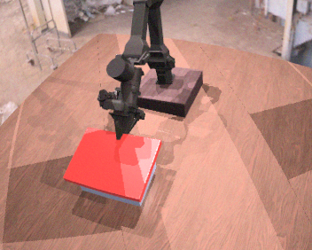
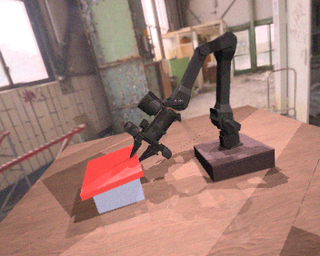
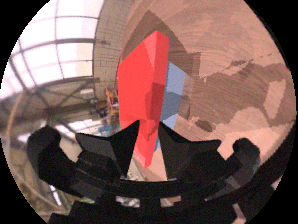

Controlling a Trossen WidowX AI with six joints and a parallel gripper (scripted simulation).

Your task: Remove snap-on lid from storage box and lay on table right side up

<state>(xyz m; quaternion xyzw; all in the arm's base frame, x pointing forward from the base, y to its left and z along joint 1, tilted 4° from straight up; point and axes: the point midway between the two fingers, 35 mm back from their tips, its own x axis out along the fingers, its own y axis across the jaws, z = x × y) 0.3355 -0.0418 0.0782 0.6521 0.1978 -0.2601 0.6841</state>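
Note:
A red lid (image 1: 109, 164) (image 2: 112, 172) (image 3: 137, 85) lies over the pale blue storage box (image 1: 122, 199) (image 2: 121, 196) (image 3: 173, 95) and overhangs its sides. The lid's top faces up. It looks slightly tilted, with the edge toward the arm's base a little higher and more box wall showing under that edge. The box stands on the table. My gripper (image 1: 120, 137) (image 2: 135, 158) (image 3: 148, 123) is shut on the lid's edge on the base side, one finger over the top and one below. Whether the far edge of the lid still grips the box is hidden.
The arm's dark base block (image 1: 184, 84) (image 2: 244, 163) stands behind the box, toward the back of the wooden table (image 1: 220, 199) (image 2: 180, 227). The table's left edge lies beyond the box in the top view.

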